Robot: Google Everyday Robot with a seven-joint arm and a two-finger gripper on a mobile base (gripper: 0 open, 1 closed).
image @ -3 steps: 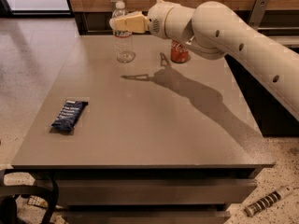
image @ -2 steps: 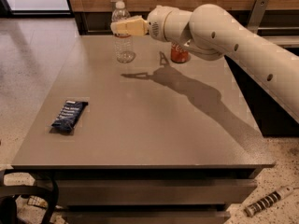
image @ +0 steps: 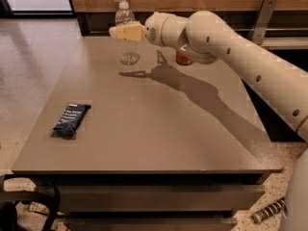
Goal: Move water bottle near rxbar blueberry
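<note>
The water bottle (image: 127, 49), clear with a white cap, stands upright near the far left part of the grey table (image: 159, 129). My gripper (image: 120, 32) reaches in from the right and sits at the bottle's mid-height, overlapping it in the camera view. The rxbar blueberry (image: 71, 120), a flat dark navy wrapper, lies near the table's left edge, well in front of the bottle. My cream arm (image: 226, 47) stretches across the back right of the table.
A red can (image: 183, 59) stands at the back of the table, mostly hidden behind the arm. A wooden wall and a metal bracket (image: 263, 19) lie behind. Part of a black chair stands at lower left.
My gripper has dropped slightly lower along the bottle and shifted a little to the left. The bottle and the bar have not moved.
</note>
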